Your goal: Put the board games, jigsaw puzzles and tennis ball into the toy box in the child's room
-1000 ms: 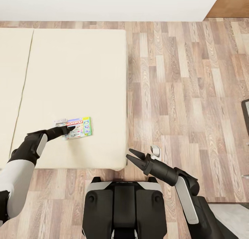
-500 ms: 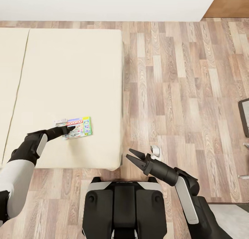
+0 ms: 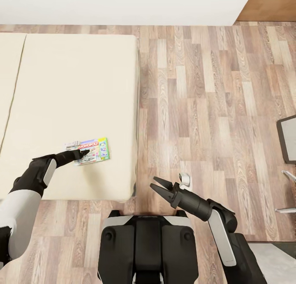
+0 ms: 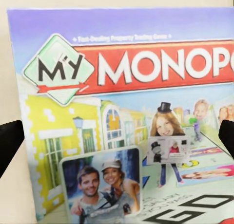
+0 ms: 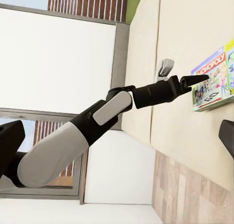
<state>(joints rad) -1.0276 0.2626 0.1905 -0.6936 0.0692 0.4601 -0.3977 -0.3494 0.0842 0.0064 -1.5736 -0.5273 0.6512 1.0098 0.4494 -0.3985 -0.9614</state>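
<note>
Clearly lettered "MY MONOPOLY", the board game (image 4: 131,121) sits between the left pincer's (image 3: 83,153) parted fingers.

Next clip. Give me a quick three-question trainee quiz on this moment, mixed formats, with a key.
1. True or false: the board game lies on the wood floor.
2. Which claw is at the board game? A) left claw B) right claw
3. Fill in: the large white word on the game's red banner, seen in the left wrist view, starts with "MONOP" and the badge beside it reads ____.

Key: 1. False, it is held above the bed. 2. A; the right claw is open over the floor. 3. MY.
</note>
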